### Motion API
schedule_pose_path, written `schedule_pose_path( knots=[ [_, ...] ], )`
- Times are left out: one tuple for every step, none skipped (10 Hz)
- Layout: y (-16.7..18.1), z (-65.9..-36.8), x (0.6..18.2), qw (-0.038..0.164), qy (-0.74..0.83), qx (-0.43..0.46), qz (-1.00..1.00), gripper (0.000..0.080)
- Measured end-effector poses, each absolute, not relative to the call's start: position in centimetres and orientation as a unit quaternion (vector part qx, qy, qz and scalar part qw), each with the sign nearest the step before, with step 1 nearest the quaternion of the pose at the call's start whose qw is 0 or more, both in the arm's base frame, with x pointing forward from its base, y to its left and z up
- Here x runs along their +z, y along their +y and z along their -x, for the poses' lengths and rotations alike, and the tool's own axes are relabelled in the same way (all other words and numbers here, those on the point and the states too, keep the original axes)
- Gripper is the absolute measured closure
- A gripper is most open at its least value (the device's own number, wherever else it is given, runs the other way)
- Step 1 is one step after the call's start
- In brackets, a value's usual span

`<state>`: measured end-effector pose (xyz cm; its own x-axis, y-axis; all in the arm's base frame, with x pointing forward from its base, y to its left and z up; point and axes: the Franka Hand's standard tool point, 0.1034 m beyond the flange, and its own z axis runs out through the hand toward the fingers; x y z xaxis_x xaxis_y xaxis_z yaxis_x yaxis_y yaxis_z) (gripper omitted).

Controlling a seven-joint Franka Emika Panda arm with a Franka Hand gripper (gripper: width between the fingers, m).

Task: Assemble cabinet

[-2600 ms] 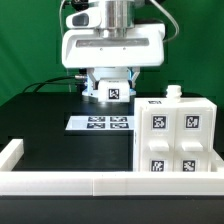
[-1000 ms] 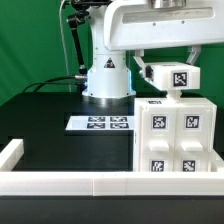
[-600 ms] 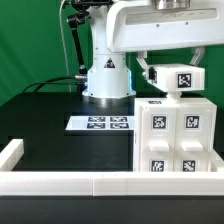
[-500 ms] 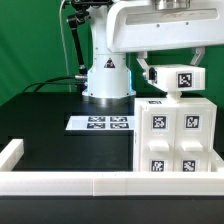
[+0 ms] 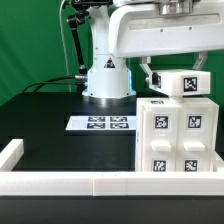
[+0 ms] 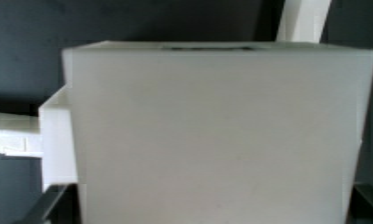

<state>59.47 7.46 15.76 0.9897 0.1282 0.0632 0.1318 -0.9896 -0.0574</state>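
Note:
The cabinet body (image 5: 175, 138) is a large white box with several marker tags, standing at the exterior view's right near the front rail. My gripper (image 5: 176, 72) is shut on a smaller white tagged block (image 5: 183, 84) and holds it right over the cabinet's top. I cannot tell whether the block touches the top. In the wrist view the white block (image 6: 197, 120) fills most of the picture, with my dark fingertips (image 6: 51, 204) at its two sides. What lies under the block is hidden.
The marker board (image 5: 100, 123) lies flat on the black table behind the middle. A white rail (image 5: 90, 183) runs along the front edge and turns up at the left (image 5: 10, 152). The arm's white base (image 5: 108, 80) stands at the back.
The arm came up from low at the back centre and now carries the block at the right. In the last half second the block moved slightly to the exterior view's right and down.

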Motion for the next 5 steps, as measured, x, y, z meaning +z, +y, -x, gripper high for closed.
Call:
schedule_pose_path(
  knots=[
    [7.62,-59.4,15.56,0.031,-0.068,-0.028,0.997,0.0238],
    [7.69,-59.33,15.39,0.031,-0.069,-0.028,0.997,0.0238],
    [7.61,-59.24,15.06,0.031,-0.07,-0.031,0.997,0.0238],
    [7.58,-59.44,15.06,0.031,-0.071,-0.04,0.996,0.0238],
    [7.57,-59.53,15.09,0.031,-0.071,-0.044,0.996,0.0238]
  ],
)
